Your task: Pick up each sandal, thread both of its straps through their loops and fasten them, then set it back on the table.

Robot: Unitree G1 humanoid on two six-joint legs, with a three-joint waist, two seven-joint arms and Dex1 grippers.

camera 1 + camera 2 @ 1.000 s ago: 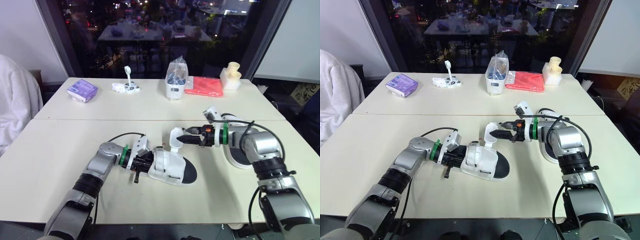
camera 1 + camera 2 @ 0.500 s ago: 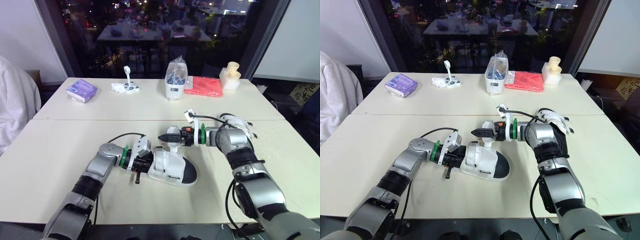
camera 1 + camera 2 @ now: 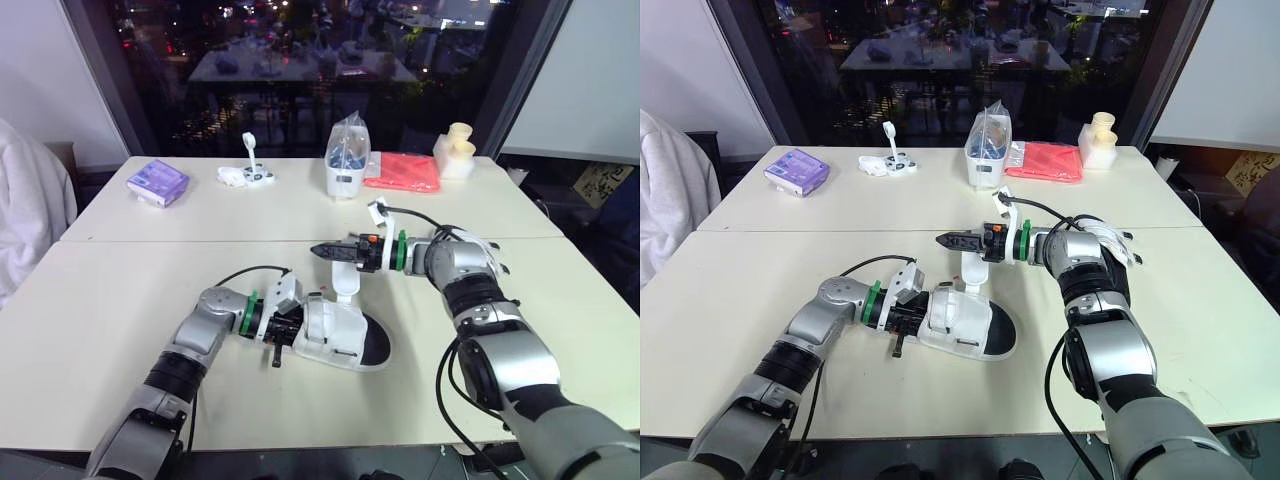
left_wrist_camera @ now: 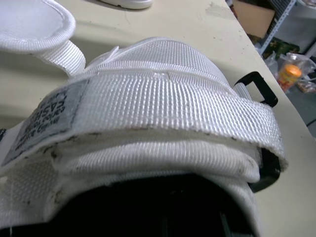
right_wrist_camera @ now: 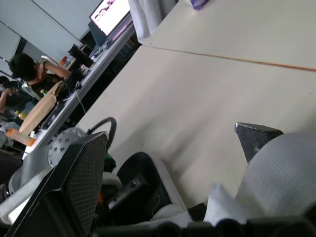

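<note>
Right end effector (image 3: pixel 318 249) moved left past upright strap (image 3: pixel 346 281), fingers spread (white sandal (image 3: pixel 340 335), black footbed).

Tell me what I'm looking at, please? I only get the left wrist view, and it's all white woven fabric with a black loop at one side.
Observer: That is a white sandal lying on the near table; the left hand is at its heel end.
Operator: Is the other hand doing anything?
Observer: The right hand hovers open just over a loose strap that stands up from the sandal.
Operator: Anything else around?
Observer: On the far table lie a purple box, a clear bag and a red cloth.
</note>
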